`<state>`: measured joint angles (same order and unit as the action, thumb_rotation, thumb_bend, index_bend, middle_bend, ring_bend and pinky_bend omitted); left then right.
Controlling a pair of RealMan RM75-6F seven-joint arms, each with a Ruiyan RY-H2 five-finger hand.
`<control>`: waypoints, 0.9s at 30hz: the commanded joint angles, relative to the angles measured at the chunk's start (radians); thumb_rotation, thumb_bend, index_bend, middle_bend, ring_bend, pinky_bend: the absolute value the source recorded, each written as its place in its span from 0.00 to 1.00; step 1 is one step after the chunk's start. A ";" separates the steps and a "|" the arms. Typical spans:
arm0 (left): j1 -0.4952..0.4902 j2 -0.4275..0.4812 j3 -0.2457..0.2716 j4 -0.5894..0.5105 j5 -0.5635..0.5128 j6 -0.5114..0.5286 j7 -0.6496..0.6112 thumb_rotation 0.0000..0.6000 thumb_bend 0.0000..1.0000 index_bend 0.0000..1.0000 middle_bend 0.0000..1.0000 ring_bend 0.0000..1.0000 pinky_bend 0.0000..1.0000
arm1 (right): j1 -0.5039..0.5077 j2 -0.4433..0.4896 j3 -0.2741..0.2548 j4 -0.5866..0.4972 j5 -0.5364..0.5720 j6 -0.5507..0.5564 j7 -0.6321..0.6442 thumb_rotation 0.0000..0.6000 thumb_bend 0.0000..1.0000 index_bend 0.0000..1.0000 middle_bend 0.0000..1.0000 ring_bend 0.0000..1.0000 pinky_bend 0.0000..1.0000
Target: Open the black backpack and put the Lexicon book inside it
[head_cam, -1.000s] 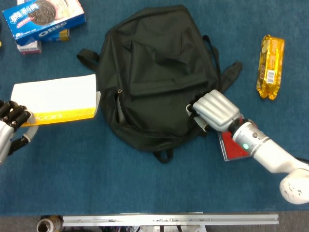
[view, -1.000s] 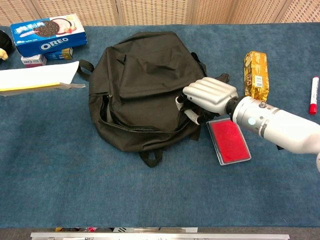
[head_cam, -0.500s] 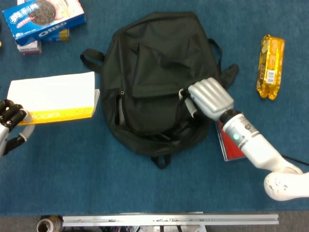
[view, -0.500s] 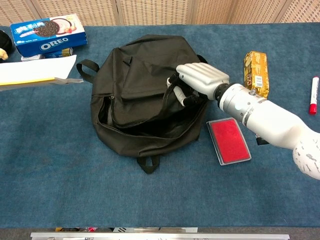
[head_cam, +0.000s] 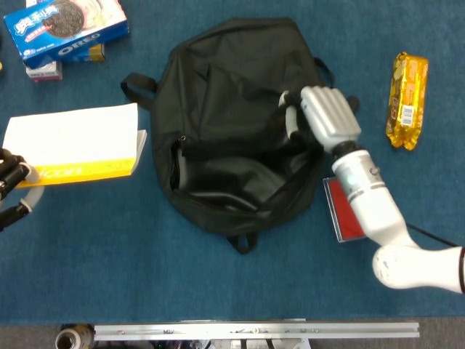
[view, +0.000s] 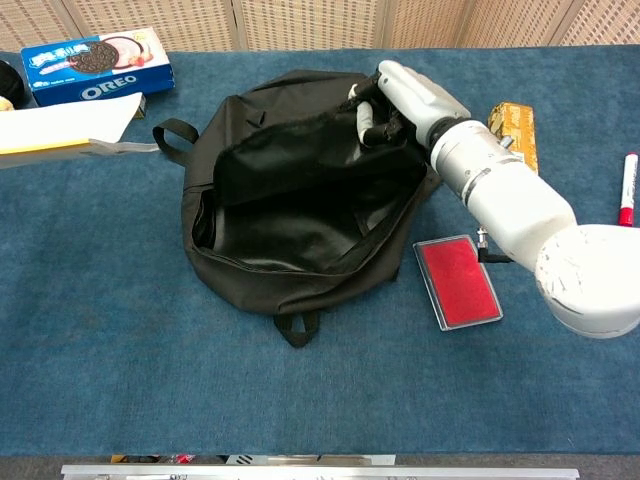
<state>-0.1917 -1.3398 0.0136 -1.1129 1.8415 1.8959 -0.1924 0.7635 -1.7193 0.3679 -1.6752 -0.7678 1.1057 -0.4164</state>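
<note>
right hand (view: 400, 100) gripping one backpack (view: 300, 210), left hand one book (head_cam: 76, 145)

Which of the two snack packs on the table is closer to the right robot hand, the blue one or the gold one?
The gold snack pack, lying just right of the right robot hand that grips the backpack flap. The blue Oreo box sits at the far left corner.

The setting is presenting as a robot test or data-collection lab rather than a home or shop. A table (view: 300, 400) covered in blue carpet-like cloth is filling both views, with a bare metal rail (head_cam: 254, 331) running along its lower edge and folding woven screen panels (view: 300, 20) standing behind it at the top of the chest view. Unrelated goods are lying scattered as props: an Oreo box (view: 98, 68) at upper left, a gold snack packet (head_cam: 407, 99) and a red marker (view: 627, 190) at right.
</note>
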 commanded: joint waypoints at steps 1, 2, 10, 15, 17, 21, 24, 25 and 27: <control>0.001 0.004 0.002 -0.003 0.003 0.003 -0.002 1.00 0.34 0.64 0.62 0.50 0.54 | 0.008 -0.020 0.029 0.004 0.024 0.024 0.019 1.00 0.80 0.81 0.71 0.54 0.77; 0.002 0.008 0.005 -0.006 0.007 0.004 -0.003 1.00 0.34 0.64 0.62 0.50 0.54 | 0.010 -0.029 0.045 0.006 0.037 0.034 0.029 1.00 0.80 0.81 0.71 0.54 0.77; -0.009 0.016 0.026 -0.028 0.056 0.005 -0.006 1.00 0.34 0.64 0.62 0.50 0.54 | 0.027 -0.068 0.143 -0.018 0.124 0.082 0.088 1.00 0.80 0.81 0.71 0.54 0.78; -0.032 0.021 0.030 -0.070 0.093 -0.007 0.022 1.00 0.34 0.64 0.62 0.50 0.54 | 0.043 -0.085 0.180 -0.032 0.128 0.116 0.107 1.00 0.80 0.81 0.71 0.54 0.78; -0.041 0.023 0.030 -0.089 0.105 -0.013 0.033 1.00 0.34 0.64 0.62 0.50 0.54 | 0.049 -0.096 0.196 -0.035 0.129 0.129 0.120 1.00 0.80 0.81 0.71 0.54 0.78; -0.059 0.029 0.028 -0.129 0.127 -0.029 0.060 1.00 0.34 0.64 0.62 0.50 0.54 | 0.064 -0.123 0.225 -0.034 0.123 0.157 0.148 1.00 0.80 0.81 0.71 0.54 0.78; -0.073 0.032 0.026 -0.157 0.137 -0.049 0.077 1.00 0.34 0.64 0.62 0.50 0.54 | 0.078 -0.144 0.254 -0.032 0.132 0.175 0.164 1.00 0.80 0.81 0.71 0.54 0.78; -0.080 0.032 0.025 -0.166 0.140 -0.058 0.082 1.00 0.34 0.64 0.62 0.50 0.54 | 0.086 -0.152 0.264 -0.029 0.135 0.183 0.168 1.00 0.80 0.81 0.71 0.54 0.78; -0.090 0.032 0.023 -0.179 0.143 -0.073 0.089 1.00 0.34 0.64 0.62 0.50 0.54 | 0.097 -0.164 0.284 -0.027 0.142 0.192 0.174 1.00 0.80 0.81 0.71 0.54 0.78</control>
<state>-0.2752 -1.3084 0.0384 -1.2848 1.9812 1.8299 -0.1093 0.8528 -1.8753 0.6421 -1.7044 -0.6311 1.2907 -0.2481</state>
